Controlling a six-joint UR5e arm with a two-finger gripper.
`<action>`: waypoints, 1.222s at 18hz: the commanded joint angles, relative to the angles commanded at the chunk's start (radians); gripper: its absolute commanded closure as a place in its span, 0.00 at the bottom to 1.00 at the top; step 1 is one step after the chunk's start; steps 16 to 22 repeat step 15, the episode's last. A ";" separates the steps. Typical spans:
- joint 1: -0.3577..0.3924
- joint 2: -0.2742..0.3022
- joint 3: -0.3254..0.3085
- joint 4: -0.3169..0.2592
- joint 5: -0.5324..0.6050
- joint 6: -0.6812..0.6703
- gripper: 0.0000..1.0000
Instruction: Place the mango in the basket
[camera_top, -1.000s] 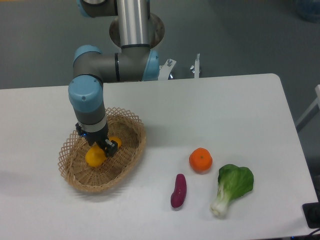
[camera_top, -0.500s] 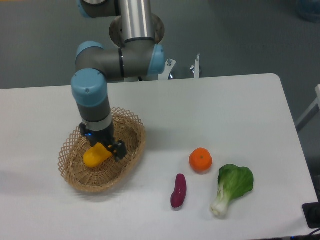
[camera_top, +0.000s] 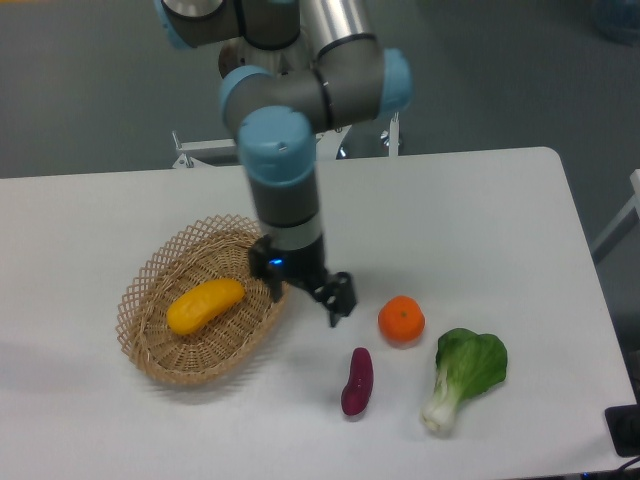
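Inside the basket (camera_top: 150, 330) the mango (camera_top: 204, 305) now lies free, since the claw (camera_top: 318, 297), released and empty, has swung off to its three o'clock above the table (camera_top: 480, 220), so placement looks complete.

We see a smooth, elongated yellow-orange mango (camera_top: 204, 305) lying on its side inside a shallow oval wicker basket (camera_top: 152, 266), its right end raised slightly. The basket sits on the table's left side.
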 joint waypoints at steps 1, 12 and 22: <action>0.020 0.005 0.002 -0.011 -0.011 0.032 0.00; 0.132 0.046 0.064 -0.190 -0.012 0.207 0.00; 0.141 0.046 0.061 -0.195 -0.011 0.218 0.00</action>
